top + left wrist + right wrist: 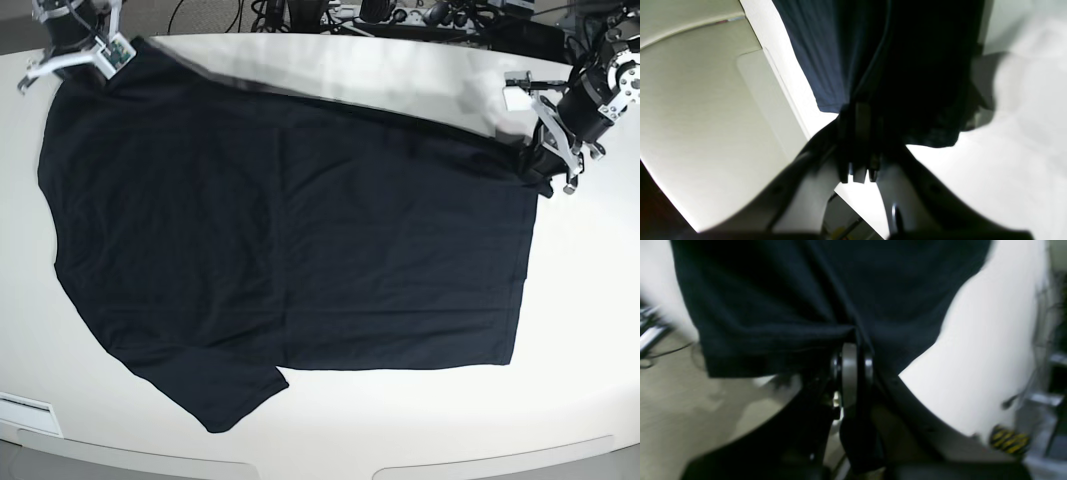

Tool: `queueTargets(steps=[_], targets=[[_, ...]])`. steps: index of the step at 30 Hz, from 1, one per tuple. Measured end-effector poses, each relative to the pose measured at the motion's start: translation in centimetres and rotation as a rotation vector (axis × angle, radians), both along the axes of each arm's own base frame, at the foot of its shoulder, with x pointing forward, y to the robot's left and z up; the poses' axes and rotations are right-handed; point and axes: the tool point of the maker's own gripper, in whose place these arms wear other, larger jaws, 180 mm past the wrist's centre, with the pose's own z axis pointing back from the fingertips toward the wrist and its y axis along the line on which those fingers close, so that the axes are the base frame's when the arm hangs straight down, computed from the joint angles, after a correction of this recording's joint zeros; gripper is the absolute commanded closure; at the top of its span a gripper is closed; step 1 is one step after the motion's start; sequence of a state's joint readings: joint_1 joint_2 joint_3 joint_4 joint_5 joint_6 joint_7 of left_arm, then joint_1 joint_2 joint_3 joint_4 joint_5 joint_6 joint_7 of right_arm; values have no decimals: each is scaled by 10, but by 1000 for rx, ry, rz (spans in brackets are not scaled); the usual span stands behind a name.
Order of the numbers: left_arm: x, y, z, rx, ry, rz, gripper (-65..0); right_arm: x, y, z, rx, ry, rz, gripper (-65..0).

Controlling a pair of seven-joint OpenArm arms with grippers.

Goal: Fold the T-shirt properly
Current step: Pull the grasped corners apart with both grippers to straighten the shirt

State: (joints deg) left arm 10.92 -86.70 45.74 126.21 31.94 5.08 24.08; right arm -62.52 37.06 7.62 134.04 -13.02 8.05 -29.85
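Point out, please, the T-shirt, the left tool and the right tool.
T-shirt (300,240): base view, middle of the cloth.
Left tool (545,160): base view, tips at the shirt's corner.
Right tool (853,356): right wrist view, tips pinching cloth.

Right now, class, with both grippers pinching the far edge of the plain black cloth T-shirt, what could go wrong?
1. The left gripper and right gripper each pinch only a small bunch of the plain black cloth T-shirt; it may slip.
2. The near sleeve lies close to the white table's edge and might slide off.
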Motion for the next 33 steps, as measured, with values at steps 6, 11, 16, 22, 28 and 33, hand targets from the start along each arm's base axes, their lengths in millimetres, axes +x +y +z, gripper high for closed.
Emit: queueTargets(steps=[6,11,16,22,28,33], targets=[[3,-5,0,-40,-19,17,0,44,17,18,79,-88,120,0],[12,-15,8,-110,-103,51,0,75,27,38,100,-172,206,0],[25,-16,25,-168,-223,91,0,98,22,36,157,-172,215,0],[26,-22,24,-214,-234,126,0,110,26,31,256,-129,229,0],[28,-19,16,-218,-233,153,0,131,17,47,208,-177,255,0],[31,-8,-2,-200,-229,201,0,132,24,53,252,-202,274,0]])
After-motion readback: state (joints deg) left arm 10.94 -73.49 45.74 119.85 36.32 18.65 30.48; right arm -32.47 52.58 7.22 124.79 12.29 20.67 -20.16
